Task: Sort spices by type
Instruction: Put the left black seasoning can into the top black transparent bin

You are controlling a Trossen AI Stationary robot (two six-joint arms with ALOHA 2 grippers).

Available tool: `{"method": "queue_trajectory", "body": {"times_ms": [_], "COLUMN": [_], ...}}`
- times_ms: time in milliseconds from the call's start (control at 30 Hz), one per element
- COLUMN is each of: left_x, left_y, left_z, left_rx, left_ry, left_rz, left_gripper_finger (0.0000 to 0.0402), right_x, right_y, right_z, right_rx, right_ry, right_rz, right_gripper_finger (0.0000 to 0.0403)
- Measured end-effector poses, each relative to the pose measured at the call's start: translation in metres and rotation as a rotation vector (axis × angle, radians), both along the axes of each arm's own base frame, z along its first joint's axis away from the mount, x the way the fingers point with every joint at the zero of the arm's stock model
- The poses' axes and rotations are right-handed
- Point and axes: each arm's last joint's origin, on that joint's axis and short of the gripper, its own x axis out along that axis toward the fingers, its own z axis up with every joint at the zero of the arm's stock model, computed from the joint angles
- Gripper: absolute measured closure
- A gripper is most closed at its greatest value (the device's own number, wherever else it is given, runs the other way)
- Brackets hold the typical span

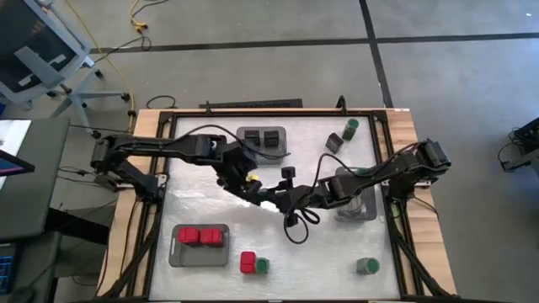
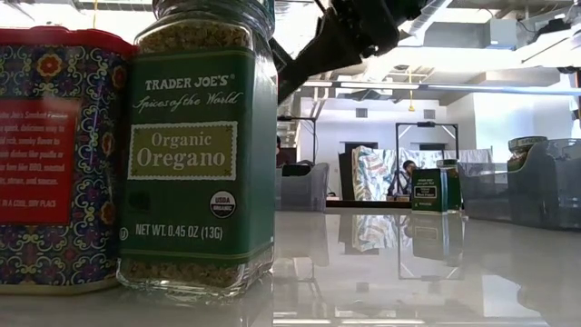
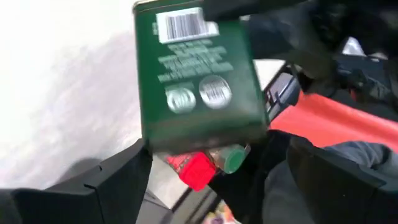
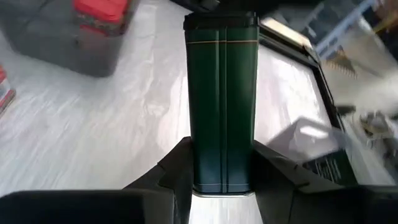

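Toward the left of the surface, near its front edge, we see a grey tray holding two red boxes side by side. Just right of it, a third red box stands loose on the surface with a green-lidded jar touching its right side; in the low view this pair fills the foreground, and the jar's label reads oregano.

Farther back, a second grey tray holds two dark tins next to each other.

At the middle of the surface the two arms meet. The left gripper reaches in from the left with its fingers spread wide, one on each side of the lower end of a dark green tin. We cannot tell whether either finger touches it. From the right, the right gripper is clamped on that same tin, its two fingers pressed against opposite faces. The tin hangs above the surface between the two grippers, roughly midway between the rear tray and the loose red box.

Right of the meeting point, near the back edge, another dark tin stands just beside a second green-lidded jar. A third grey tray lies under the right arm. At the front right, well apart from everything else, we see one more jar.
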Motion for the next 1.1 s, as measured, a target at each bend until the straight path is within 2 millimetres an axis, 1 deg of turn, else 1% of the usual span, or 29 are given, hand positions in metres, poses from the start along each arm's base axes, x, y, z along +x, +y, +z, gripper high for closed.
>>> {"method": "queue_trajectory", "body": {"times_ms": [100, 200, 333, 467, 533, 600, 667, 733, 767, 833, 967, 1033, 1100], "left_x": [-0.013, -0.032, -0.066, -0.095, -0.105, -0.111, -0.115, -0.118, -0.118, -0.122, -0.139, -0.146, -0.150], "left_y": [0.008, 0.015, 0.024, 0.028, 0.030, 0.032, 0.034, 0.034, 0.034, 0.032, 0.029, 0.026, 0.023], "left_z": [0.015, 0.029, 0.046, 0.056, 0.059, 0.062, 0.058, 0.051, 0.045, 0.030, -0.005, -0.020, -0.032], "left_rx": [0.091, 0.207, 0.469, 0.723, 0.837, 0.943, 1.027, 1.080, 1.096, 1.104, 1.110, 1.076, 1.027], "left_ry": [-0.073, -0.129, -0.164, -0.094, -0.038, -0.024, -0.022, -0.094, -0.140, -0.246, -0.437, -0.577, -0.755], "left_rz": [-0.011, -0.039, -0.105, -0.098, -0.068, -0.027, -0.011, -0.016, -0.024, -0.036, 0.025, 0.075, 0.134], "left_gripper_finger": [0.0045, 0.0045, 0.0045, 0.0045, 0.0045, 0.0045, 0.0045, 0.0045, 0.0045, 0.0045, 0.0045, 0.0045, 0.0045], "right_x": [-0.005, -0.013, -0.023, -0.031, -0.032, -0.033, -0.033, -0.033, -0.033, -0.032, -0.034, -0.036, -0.033], "right_y": [-0.002, -0.004, -0.006, -0.008, -0.009, -0.009, -0.008, -0.006, -0.004, 0.001, 0.016, 0.022, 0.024], "right_z": [0.002, 0.008, 0.016, 0.025, 0.031, 0.031, 0.031, 0.030, 0.028, 0.025, 0.022, 0.020, 0.020], "right_rx": [0.067, 0.162, 0.308, 0.449, 0.524, 0.585, 0.644, 0.698, 0.720, 0.759, 0.771, 0.741, 0.747], "right_ry": [0.007, 0.007, -0.009, -0.054, -0.095, -0.114, -0.129, -0.138, -0.141, -0.141, -0.202, -0.221, -0.254], "right_rz": [-0.063, -0.134, -0.238, -0.329, -0.365, -0.404, -0.440, -0.471, -0.483, -0.507, -0.557, -0.570, -0.571], "right_gripper_finger": [0.0245, 0.0245, 0.0245, 0.0245, 0.0245, 0.0245, 0.0245, 0.0245, 0.0245, 0.0245, 0.0245, 0.0245, 0.0245]}}
